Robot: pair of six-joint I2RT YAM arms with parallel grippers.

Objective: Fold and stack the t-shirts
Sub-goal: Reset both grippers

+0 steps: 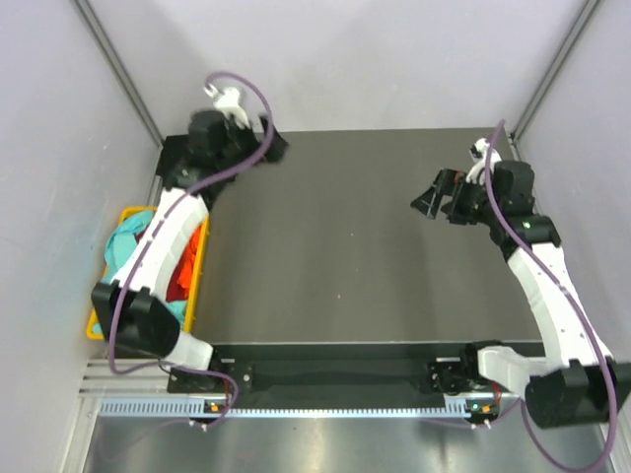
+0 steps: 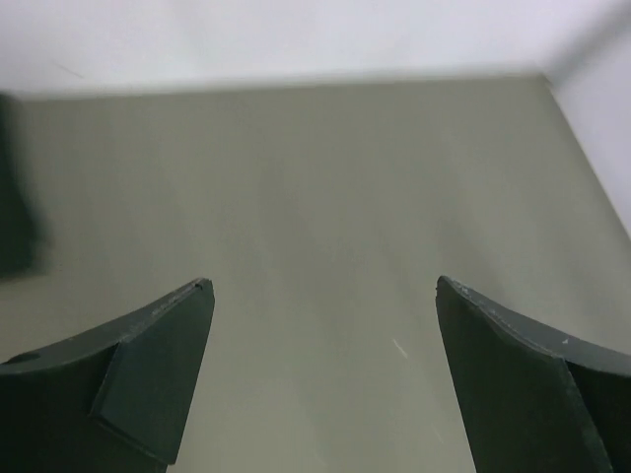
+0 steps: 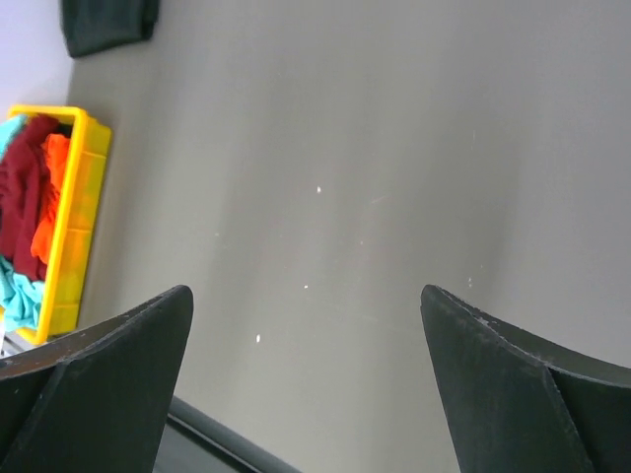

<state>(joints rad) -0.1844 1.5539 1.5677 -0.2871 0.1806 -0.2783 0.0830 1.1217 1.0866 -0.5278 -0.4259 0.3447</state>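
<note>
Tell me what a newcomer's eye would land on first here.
The yellow basket at the table's left edge stands out first. It is heaped with teal, red and orange t-shirts, the only bright colour in view. Next come the two arms over the dark table, with the left gripper and right gripper both open and empty.

You find the basket (image 1: 96,325) at the left of the frame, on the table (image 1: 345,246), with t-shirts (image 1: 123,251) lying in it. Another t-shirt (image 3: 108,25) lies on the table's upper left corner.

Matt table (image 1: 345,246), plastic basket (image 3: 84,197) — cloth t-shirts (image 3: 22,197)
</note>
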